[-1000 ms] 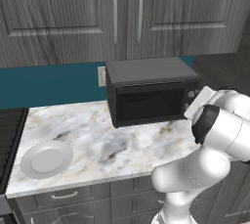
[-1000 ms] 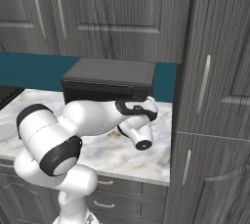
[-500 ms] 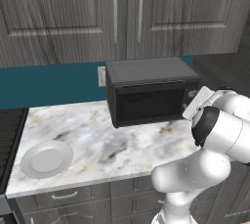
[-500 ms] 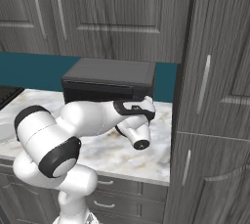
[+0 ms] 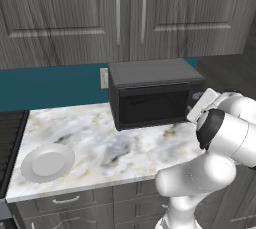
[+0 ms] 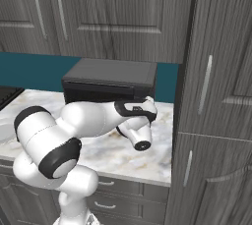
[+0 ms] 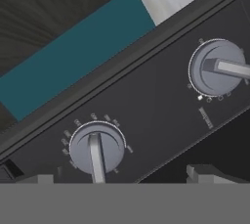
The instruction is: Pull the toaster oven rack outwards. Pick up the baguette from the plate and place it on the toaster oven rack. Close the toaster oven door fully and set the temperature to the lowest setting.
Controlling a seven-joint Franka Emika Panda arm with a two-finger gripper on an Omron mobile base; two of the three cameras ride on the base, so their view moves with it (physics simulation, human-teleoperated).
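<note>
Boxy dark grey toaster oven (image 5: pixel 152 93): matt casing, looks like painted metal. Its dark glass-window door (image 5: pixel 150 107) is smooth, faintly glossy. Control panel is flat matt black with fine white printed tick marks; two round grey knobs (image 7: pixel 96 148) have a satin, metal-like face and a raised bar grip. Marble-look tabletop (image 5: pixel 100 143): white with grey and tan veining, polished smooth. Round white plate (image 5: pixel 47 162): plain, smooth, ceramic-looking, low sheen. Grey wood-grain cabinet fronts (image 5: pixel 60 18), matt, with slim brushed-metal bar handles (image 5: pixel 118 14). Teal backsplash (image 5: pixel 50 85): flat, uniform matt.
</note>
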